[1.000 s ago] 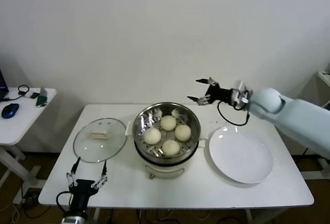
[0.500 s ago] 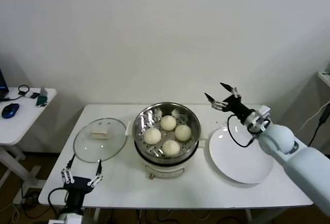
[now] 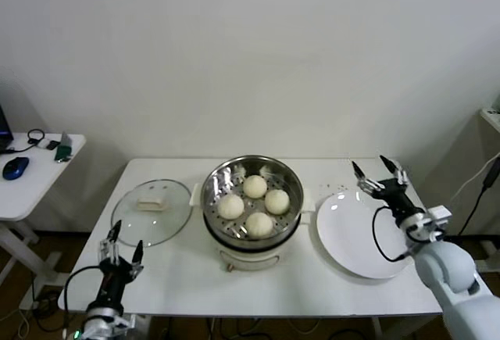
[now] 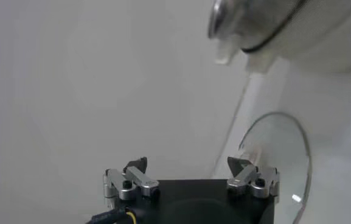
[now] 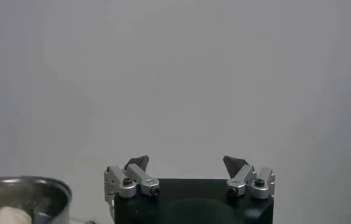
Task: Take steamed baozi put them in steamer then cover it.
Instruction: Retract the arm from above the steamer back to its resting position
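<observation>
Overhead, four baozi (image 3: 255, 202) in steamer (image 3: 252, 199), cover (image 3: 151, 211) aside — both tools — left (image 3: 122, 237), right (image 3: 378, 172) — spread apart.

Left gripper (image 3: 123, 238) sits low at the near left, pointing up and away from the body, fingers spread apart and holding nothing. Right gripper (image 3: 378, 171) is raised at the far right on a bent arm, fingers likewise spread and unloaded.
</observation>
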Controlling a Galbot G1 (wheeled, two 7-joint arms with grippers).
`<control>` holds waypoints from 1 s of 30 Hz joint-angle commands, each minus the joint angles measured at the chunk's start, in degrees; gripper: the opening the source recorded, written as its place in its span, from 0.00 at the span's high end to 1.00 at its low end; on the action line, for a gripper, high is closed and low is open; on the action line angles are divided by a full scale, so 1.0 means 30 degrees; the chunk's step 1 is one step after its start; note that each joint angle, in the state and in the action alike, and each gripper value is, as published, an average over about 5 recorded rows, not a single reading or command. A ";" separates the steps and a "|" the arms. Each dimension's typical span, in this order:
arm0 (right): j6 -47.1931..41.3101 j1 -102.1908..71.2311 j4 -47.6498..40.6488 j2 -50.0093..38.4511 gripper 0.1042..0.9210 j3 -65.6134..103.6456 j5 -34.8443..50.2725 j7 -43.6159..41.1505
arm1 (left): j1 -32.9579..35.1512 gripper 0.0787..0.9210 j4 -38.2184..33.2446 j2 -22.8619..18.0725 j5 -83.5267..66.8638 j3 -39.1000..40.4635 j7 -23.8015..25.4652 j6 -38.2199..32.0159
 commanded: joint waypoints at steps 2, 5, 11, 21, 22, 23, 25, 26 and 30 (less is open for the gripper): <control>-0.0533 -0.3935 0.0382 0.2333 0.12 0.3617 -0.1248 -0.0450 | -0.4464 0.12 0.5310 0.2709 0.5117 0.1257 -0.0809 0.0727; -0.0564 -0.4163 0.0198 0.2493 0.12 0.3745 -0.1730 -0.0661 | -0.5903 0.12 0.6824 0.2766 0.5152 0.1666 -0.0896 0.0489; -0.0741 -0.4641 0.0219 0.2608 0.12 0.3913 -0.2516 -0.0833 | -0.8805 0.12 1.0447 0.2582 0.5587 0.2793 -0.1121 -0.0107; -0.0754 -0.5139 0.0516 0.2794 0.12 0.4093 -0.3409 -0.0833 | -1.1969 0.12 1.5191 0.2055 0.6320 0.3512 -0.1997 -0.0982; -0.0748 -0.5181 0.0517 0.2769 0.12 0.4129 -0.3447 -0.0851 | -1.2246 0.12 1.5514 0.2035 0.6367 0.3516 -0.2084 -0.1024; -0.0738 -0.5201 0.0504 0.2750 0.12 0.4179 -0.3481 -0.0867 | -1.2469 0.12 1.5789 0.2008 0.6387 0.3508 -0.2141 -0.1053; -0.0724 -0.5209 0.0467 0.2741 0.12 0.4286 -0.3506 -0.0883 | -1.2889 0.12 1.6237 0.1914 0.6420 0.3478 -0.2101 -0.1077; -0.0714 -0.5208 0.0437 0.2742 0.12 0.4330 -0.3498 -0.0890 | -1.3122 0.12 1.6476 0.1832 0.6456 0.3445 -0.2083 -0.1079; -0.0656 -0.5191 0.0305 0.2718 0.12 0.4389 -0.3559 -0.0988 | -1.3890 0.12 1.7248 0.1532 0.6529 0.3400 -0.2064 -0.1108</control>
